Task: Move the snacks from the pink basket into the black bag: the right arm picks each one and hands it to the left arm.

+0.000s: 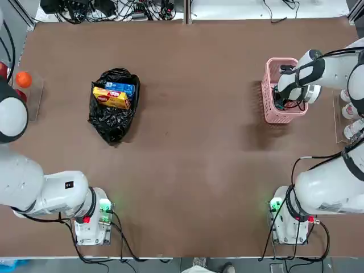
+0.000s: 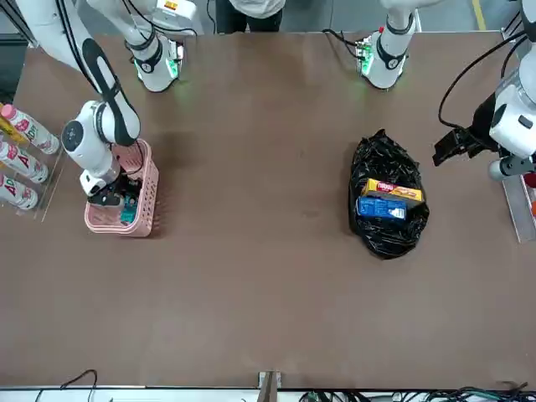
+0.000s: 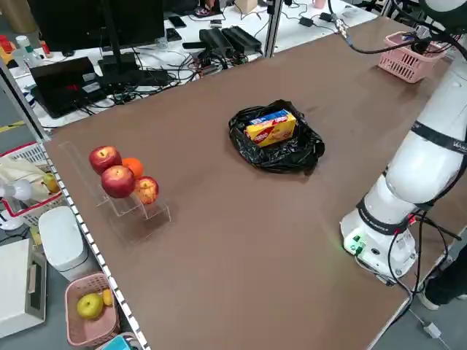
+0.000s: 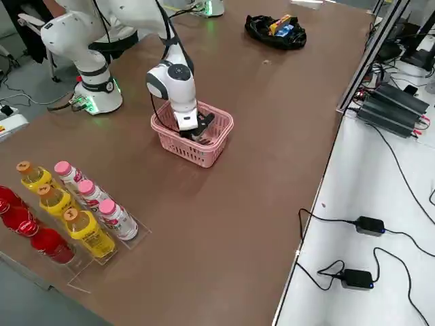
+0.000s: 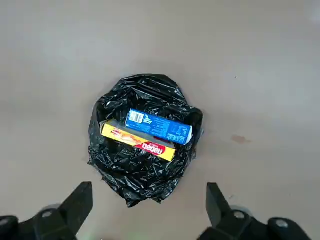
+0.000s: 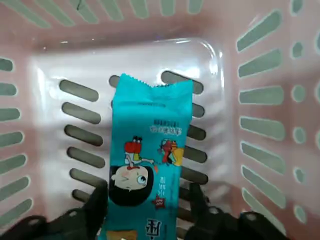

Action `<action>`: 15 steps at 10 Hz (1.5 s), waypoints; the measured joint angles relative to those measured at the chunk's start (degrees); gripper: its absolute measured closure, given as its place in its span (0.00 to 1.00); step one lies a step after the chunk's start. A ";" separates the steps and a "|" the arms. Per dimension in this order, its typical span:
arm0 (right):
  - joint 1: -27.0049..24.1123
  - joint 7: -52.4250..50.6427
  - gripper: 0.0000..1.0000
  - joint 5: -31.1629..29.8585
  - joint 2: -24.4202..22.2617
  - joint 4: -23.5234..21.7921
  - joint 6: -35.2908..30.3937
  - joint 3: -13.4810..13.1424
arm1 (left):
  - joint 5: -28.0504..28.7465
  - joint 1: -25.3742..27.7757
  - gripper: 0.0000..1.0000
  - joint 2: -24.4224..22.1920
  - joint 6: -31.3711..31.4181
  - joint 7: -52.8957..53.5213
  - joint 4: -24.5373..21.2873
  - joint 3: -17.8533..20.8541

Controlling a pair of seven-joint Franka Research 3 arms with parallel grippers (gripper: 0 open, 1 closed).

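Teal packet (image 6: 150,160) lengthwise between hand (image 6: 147,200) fingers.

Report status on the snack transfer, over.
Right gripper down in pink basket, fingers either side of the teal packet. Left gripper open above black bag; blue pack and yellow pack inside. Nothing obstructing.

Overhead, front and both side views, all sharing the table (image 1: 187,142)
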 joint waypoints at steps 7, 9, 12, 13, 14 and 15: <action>0.09 -0.51 0.63 -0.38 -0.27 0.36 -1.40 -0.01 | 0.00 0.01 0.00 0.00 0.00 -0.16 0.14 0.01; 0.22 -0.59 0.63 -0.46 -1.02 1.14 -5.00 0.02 | -0.01 0.88 0.00 -0.02 0.00 -0.33 0.29 0.08; 0.74 -0.80 0.63 -0.86 -4.29 3.04 -13.86 0.08 | -0.63 3.14 0.00 -0.04 0.00 -0.32 0.40 0.11; 0.77 -1.06 0.63 -1.22 -5.71 4.23 -18.17 0.10 | -0.70 3.07 0.00 -0.04 0.00 -0.32 0.41 0.08; 0.79 -1.10 0.63 -1.99 -6.95 5.83 -22.78 0.11 | -0.88 3.05 0.00 -0.05 0.00 -0.32 0.50 0.08; 0.79 -1.12 0.63 -3.05 -7.84 7.66 -27.19 0.11 | -1.17 3.05 0.00 -0.06 0.00 -0.32 0.82 0.08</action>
